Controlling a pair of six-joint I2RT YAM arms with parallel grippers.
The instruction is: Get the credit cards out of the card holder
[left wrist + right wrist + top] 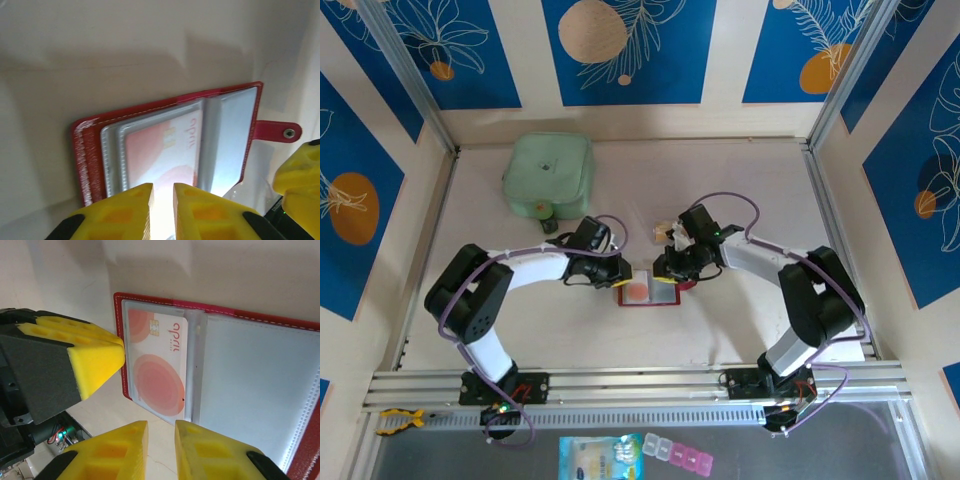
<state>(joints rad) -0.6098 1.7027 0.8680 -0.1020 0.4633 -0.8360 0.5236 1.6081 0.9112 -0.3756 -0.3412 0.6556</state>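
1. Yellow fingertips of the left gripper [163,190] sat closest to the left wrist lens, at bottom centre. They were drawn nearly together, with a slim bright gap between them. They overlapped the lower edge of the card holder [85,150], and I could not tell whether they pinched it. The holder lay open and flat on the table [60,45]. One credit card [160,155], pale with red spots, sat in its left-hand clear pocket. The snap tab [272,131] stuck out at the right.
2. From the right wrist, the right gripper [161,427] stood at bottom centre. Its fingers were a narrow slot apart, with bare table showing between them, and they gripped nothing. They sat just below the card's lower edge. The left gripper's yellow pad came in from the left, touching or just beside the holder's red rim. Pale grey pockets spread to the right.
3. From above, the holder lay at mid-frame between both grippers. A mint-green case [548,175] sat well apart at the upper left.
4. I judged the card light, thin, stiff and slick, and the sleeve soft enough to cling to it. The holder looked light enough to slide, so I would pin its red cover with one gripper. The other would pinch the card's edge at the pocket mouth and draw it straight out.
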